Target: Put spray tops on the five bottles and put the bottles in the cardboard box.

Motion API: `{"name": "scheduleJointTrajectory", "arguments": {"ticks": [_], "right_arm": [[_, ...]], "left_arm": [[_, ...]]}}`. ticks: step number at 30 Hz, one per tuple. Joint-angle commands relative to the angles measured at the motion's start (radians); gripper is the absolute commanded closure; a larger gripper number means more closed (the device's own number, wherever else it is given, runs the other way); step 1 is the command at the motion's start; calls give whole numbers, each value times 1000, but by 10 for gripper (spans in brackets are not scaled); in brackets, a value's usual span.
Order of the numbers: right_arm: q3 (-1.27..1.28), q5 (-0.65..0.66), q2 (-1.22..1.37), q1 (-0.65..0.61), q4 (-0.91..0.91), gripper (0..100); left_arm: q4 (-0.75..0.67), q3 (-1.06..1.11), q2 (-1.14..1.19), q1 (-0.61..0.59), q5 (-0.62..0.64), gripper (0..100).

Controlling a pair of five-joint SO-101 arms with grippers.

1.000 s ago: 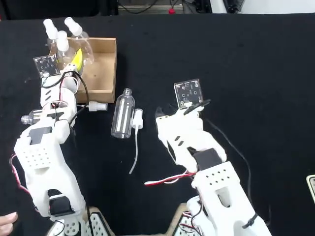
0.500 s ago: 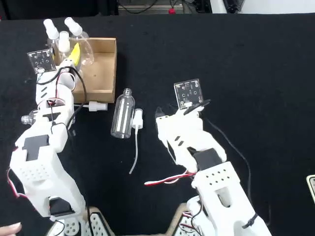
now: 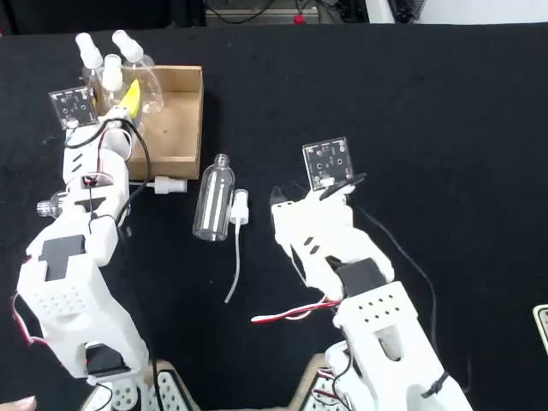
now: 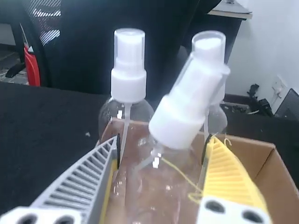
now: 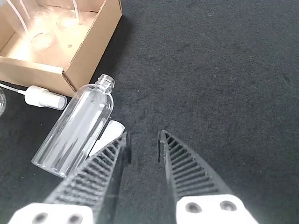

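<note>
Item: left gripper [image 4: 161, 149] clenched on tilted capped bottle [image 4: 187, 112] over cardboard box [image 3: 184, 111], 10 o'clock on the table [image 3: 445, 128]; right gripper [image 5: 142, 137] mostly shut, uncapped bottle [image 3: 212, 199] at its 9 o'clock; risk: released aslant, it may topple the standing bottles [image 4: 128, 70] beside it

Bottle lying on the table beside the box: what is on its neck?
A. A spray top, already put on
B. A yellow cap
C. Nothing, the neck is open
C: the bottle lies with a bare, open neck, and a spray top lies loose beside it.
</note>
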Motion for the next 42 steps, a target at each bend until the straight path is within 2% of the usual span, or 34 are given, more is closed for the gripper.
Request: {"name": "scheduleJointTrajectory", "arguments": {"ticks": [1, 11, 15, 19, 21, 26, 29, 31, 37, 42], "right_arm": [[-5, 8, -19, 17, -23, 900], [-5, 8, -19, 17, -23, 900], [-5, 8, -19, 17, -23, 900], [-5, 8, -19, 17, -23, 900], [-5, 8, -19, 17, -23, 900], [-5, 8, -19, 15, -23, 900], [-7, 8, -19, 15, -23, 900], [-7, 8, -19, 15, -23, 900], [-7, 8, -19, 15, -23, 900], [-7, 8, -19, 15, -23, 900]], "left_arm": [[-5, 10, -78, 1, -8, 713], [2, 131, -242, -12, -8, 715], [3, 234, -342, -50, -8, 715], [21, 297, -462, -139, -3, 716], [149, 289, -522, -185, -2, 716], [635, 214, -709, -325, -2, 715], [867, 228, -798, -397, -9, 711], [922, 255, -839, -414, -9, 712], [931, 291, -893, -410, -17, 712], [904, 217, -806, -321, -160, 715]]}}
